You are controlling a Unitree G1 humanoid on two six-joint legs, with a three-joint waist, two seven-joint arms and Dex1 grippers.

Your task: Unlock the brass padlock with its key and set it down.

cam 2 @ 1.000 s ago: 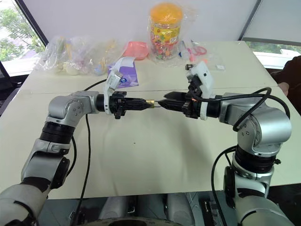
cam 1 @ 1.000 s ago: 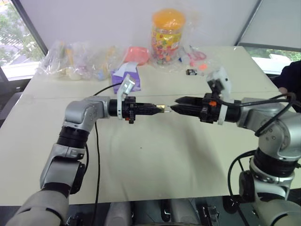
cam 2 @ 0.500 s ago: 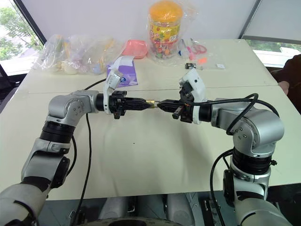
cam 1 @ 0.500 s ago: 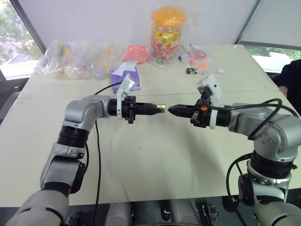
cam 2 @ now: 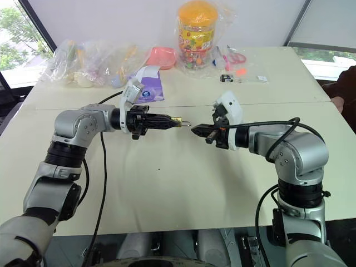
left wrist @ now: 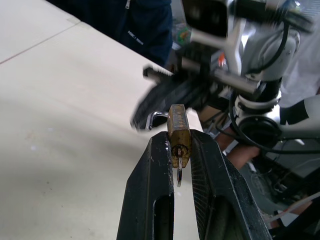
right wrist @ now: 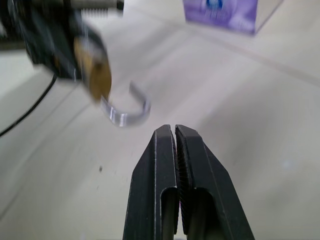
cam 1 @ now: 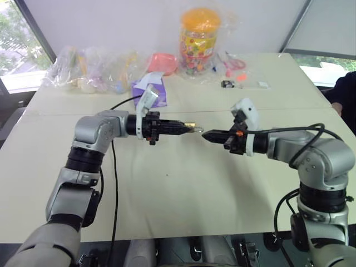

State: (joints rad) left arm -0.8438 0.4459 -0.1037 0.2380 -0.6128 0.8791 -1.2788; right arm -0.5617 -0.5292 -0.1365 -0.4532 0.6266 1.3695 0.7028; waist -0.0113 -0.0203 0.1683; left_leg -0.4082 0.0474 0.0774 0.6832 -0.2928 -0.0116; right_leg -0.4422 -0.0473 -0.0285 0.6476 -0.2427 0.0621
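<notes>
Above the cream worktop (cam 1: pixel 183 189), the left gripper (cam 1: pixel 191 128) clamped the brass padlock (left wrist: pixel 178 134), shackle swung out; just beside the padlock, the right gripper (cam 1: pixel 203 135) was pressed together, empty.

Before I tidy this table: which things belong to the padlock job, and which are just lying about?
Job:
- padlock, clamped in the left gripper, shackle swung open
- key, in the padlock
- right gripper, shut, empty

Lying about:
- candy jar
- purple box
- pink bowl
- clear bags
- scissors
</notes>
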